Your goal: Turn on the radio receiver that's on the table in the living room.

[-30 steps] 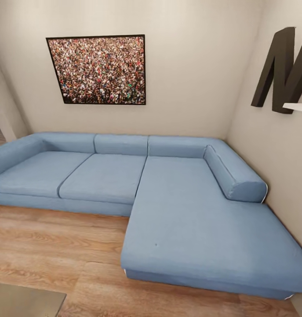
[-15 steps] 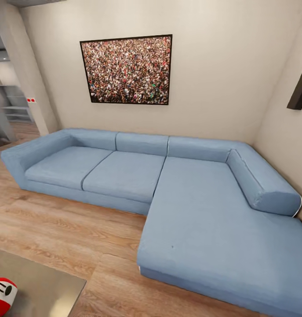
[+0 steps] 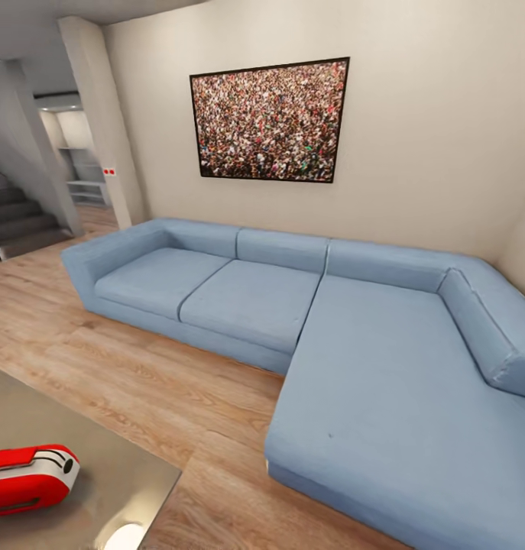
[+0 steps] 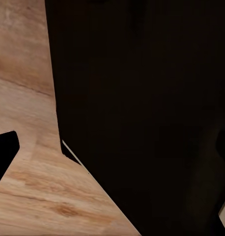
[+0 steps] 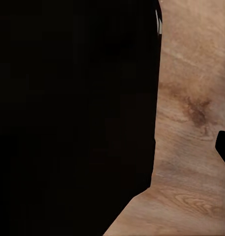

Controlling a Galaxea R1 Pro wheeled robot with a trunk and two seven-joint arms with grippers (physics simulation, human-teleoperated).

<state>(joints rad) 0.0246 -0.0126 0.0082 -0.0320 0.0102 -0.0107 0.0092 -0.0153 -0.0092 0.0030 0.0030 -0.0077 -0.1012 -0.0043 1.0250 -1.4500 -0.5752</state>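
Living room with plank floor (image 3: 140, 382) and blue sofa (image 3: 354, 367): the robot seems mid-approach. Low desk (image 3: 117, 489) at lower left carries the radio receiver (image 3: 29, 477), untouched; reaching and switching remain. Either pincer's state: cannot tell.

red radio receiver (image 3: 27, 478): 1, on the bench | grey-brown bench (image 3: 102, 489): 1 | blue L-shaped sofa (image 3: 354, 344): 1 | framed crowd-pattern picture (image 3: 270, 119): 1 | staircase (image 3: 14, 218): 1 | small red wall marks (image 3: 109, 172): 2
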